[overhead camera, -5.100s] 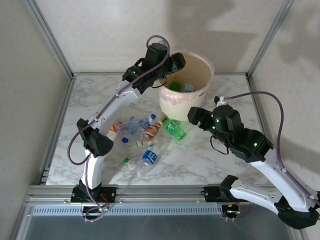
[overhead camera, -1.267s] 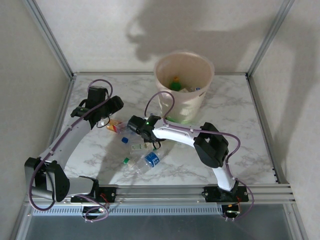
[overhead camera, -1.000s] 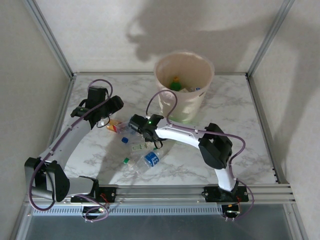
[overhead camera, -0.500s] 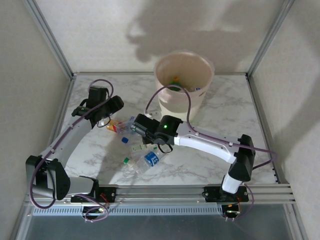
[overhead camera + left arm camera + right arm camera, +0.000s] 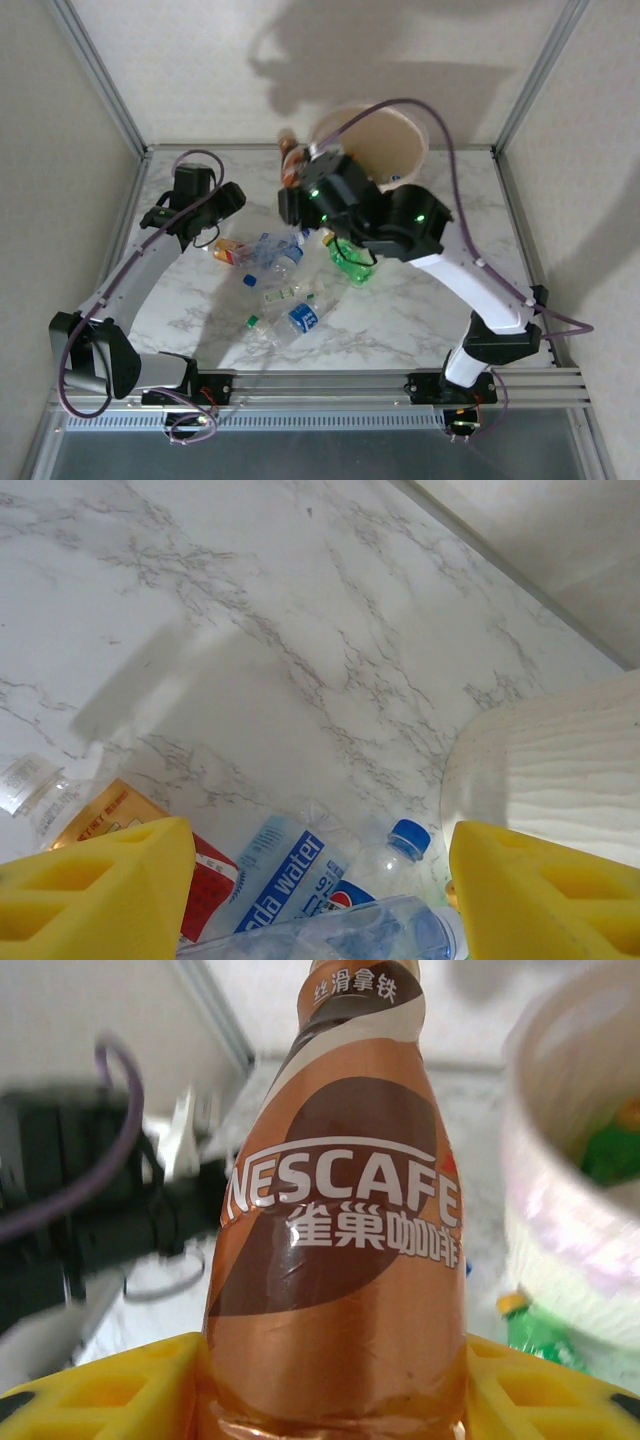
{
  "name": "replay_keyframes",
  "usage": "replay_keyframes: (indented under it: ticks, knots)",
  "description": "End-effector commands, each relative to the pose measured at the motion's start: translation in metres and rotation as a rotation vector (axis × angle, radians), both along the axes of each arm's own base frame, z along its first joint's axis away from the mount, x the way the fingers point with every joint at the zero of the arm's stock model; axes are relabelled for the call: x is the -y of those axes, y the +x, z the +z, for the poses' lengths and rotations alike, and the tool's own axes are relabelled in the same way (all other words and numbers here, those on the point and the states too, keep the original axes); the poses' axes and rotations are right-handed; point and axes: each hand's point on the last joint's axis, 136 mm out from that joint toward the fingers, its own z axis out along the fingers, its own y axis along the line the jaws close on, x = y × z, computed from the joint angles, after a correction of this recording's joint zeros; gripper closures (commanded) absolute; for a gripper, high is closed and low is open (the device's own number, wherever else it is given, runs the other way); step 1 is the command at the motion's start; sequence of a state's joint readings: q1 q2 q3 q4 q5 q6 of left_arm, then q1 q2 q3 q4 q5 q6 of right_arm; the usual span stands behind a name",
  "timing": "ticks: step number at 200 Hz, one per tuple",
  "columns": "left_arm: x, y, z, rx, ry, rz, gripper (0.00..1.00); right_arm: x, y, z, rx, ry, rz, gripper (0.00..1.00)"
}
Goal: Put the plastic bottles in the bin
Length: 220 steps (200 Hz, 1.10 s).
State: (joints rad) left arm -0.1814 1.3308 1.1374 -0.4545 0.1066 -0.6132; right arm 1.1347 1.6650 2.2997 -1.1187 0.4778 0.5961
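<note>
Since half a second ago our right arm has risen off the heap of bottles point(image 5: 270, 248) and swung back toward the bin point(image 5: 404, 118). Our right gripper point(image 5: 291, 182) now hangs just beside the bin's left rim, its yellow fingers point(image 5: 110, 1385) clamped on the lower body of a brown coffee bottle point(image 5: 338, 1230). The bottle's long axis runs straight out from the jaws, neck end leading. From above it points toward the back wall, and it sits left of the bin's mouth, not over it. Our left arm has hardly shifted: our left gripper point(image 5: 320, 890) hovers over the left side of the heap, jaws wide with nothing between them. With the right arm lifted away, a green bottle point(image 5: 350, 262) shows at the foot of the bin, where it lay five seconds ago. It lies on its side, with its cap end toward the back left. The held bottle wears a glossy brown-and-cream sleeve with white lettering and narrows smoothly to the neck. The bin is a round, tapered, cream tub with a finely textured wall, and a thin pinkish liner point(image 5: 560, 1250) is folded over its rim. Something green lies inside it. Below the left gripper we see a clear bottle point(image 5: 400, 865) with a blue cap and blue label, crumpled clear plastic beside it, and an orange-labelled bottle point(image 5: 110, 818). All of these lie flat on the table point(image 5: 430, 300), which is white marble with grey veins.
</note>
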Motion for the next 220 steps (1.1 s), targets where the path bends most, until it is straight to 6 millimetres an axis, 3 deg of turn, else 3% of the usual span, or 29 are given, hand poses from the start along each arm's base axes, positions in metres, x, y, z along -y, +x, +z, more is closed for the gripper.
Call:
replay_keyframes:
  ticks: [1, 28, 47, 58, 64, 93, 111, 142, 182, 201, 220]
  knots:
    - [-0.009, -0.006, 0.021, 0.045, 0.018, 0.025, 0.32, 0.035, 0.042, 0.012, 0.058, -0.036, -0.112, 0.48]
    - [-0.011, -0.011, 0.025, 0.053, 0.028, 0.020, 0.31, 0.063, 0.093, 0.014, 0.069, -0.017, -0.186, 0.47]
    - [-0.012, -0.014, 0.024, 0.049, 0.033, 0.020, 0.31, 0.080, 0.131, 0.002, 0.052, -0.019, -0.240, 0.47]
    - [-0.012, -0.015, 0.023, 0.048, 0.034, 0.020, 0.31, 0.079, 0.144, -0.007, 0.043, -0.024, -0.247, 0.47]
    - [-0.012, -0.016, 0.023, 0.049, 0.033, 0.020, 0.31, 0.090, 0.158, -0.012, 0.041, -0.030, -0.283, 0.47]
    - [-0.011, -0.016, 0.018, 0.042, 0.029, 0.019, 0.31, 0.103, 0.194, -0.038, 0.001, -0.037, -0.331, 0.46]
    - [-0.010, -0.014, 0.015, 0.034, 0.028, 0.013, 0.32, 0.103, 0.208, -0.051, -0.020, -0.048, -0.330, 0.39]
    - [-0.008, -0.014, 0.005, 0.027, 0.027, 0.000, 0.31, 0.097, 0.214, -0.065, -0.036, -0.065, -0.312, 0.21]
    - [0.000, -0.017, -0.005, 0.028, 0.019, -0.027, 0.30, 0.099, 0.203, -0.057, -0.030, -0.058, -0.289, 0.18]
    - [0.006, -0.019, -0.002, 0.039, 0.007, -0.060, 0.29, 0.093, 0.186, -0.047, -0.034, -0.034, -0.235, 0.20]
    - [0.015, -0.023, 0.000, 0.053, 0.025, -0.117, 0.27, 0.073, 0.154, -0.037, 0.009, -0.041, -0.137, 0.20]
